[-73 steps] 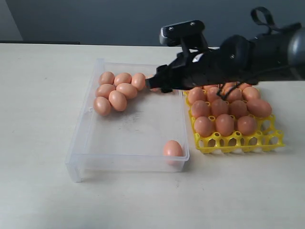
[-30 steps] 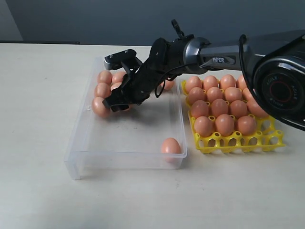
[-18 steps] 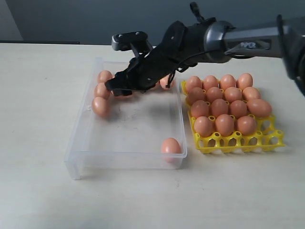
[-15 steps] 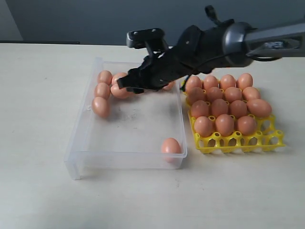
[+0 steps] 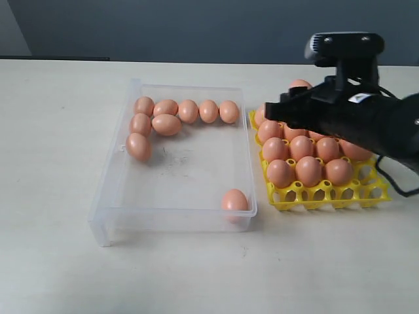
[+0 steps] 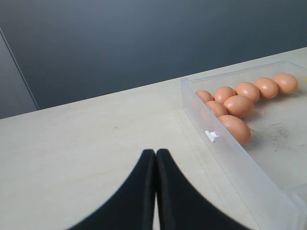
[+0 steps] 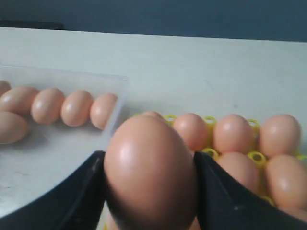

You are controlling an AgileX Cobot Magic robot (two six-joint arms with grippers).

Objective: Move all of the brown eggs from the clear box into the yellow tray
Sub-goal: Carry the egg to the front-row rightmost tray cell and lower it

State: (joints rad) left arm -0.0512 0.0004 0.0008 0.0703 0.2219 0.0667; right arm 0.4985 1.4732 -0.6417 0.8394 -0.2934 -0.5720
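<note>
My right gripper (image 7: 148, 162) is shut on one brown egg (image 7: 149, 177), held above the near-box side of the yellow tray (image 7: 209, 120). In the exterior view that gripper (image 5: 272, 112) hangs over the yellow tray (image 5: 327, 194), whose cups hold several brown eggs (image 5: 308, 169); the top of the carried egg shows just above the gripper's fingers there. The clear box (image 5: 105, 216) holds several eggs: a row along its far wall (image 5: 188, 110), a few at far left, and a lone egg (image 5: 236, 199) in the near right corner. My left gripper (image 6: 155, 152) is shut and empty, over bare table beside the box (image 6: 230, 158).
The right arm's black body (image 5: 366, 118) covers the far part of the tray. The front row of tray cups (image 5: 340, 193) shows yellow with no eggs. Beige tabletop (image 5: 59, 131) surrounds the box and the tray, with a dark wall behind.
My right gripper closed on an egg in the far-left cluster of the box, lifted it and carried it right to above the tray. The remaining eggs stayed where they were.
</note>
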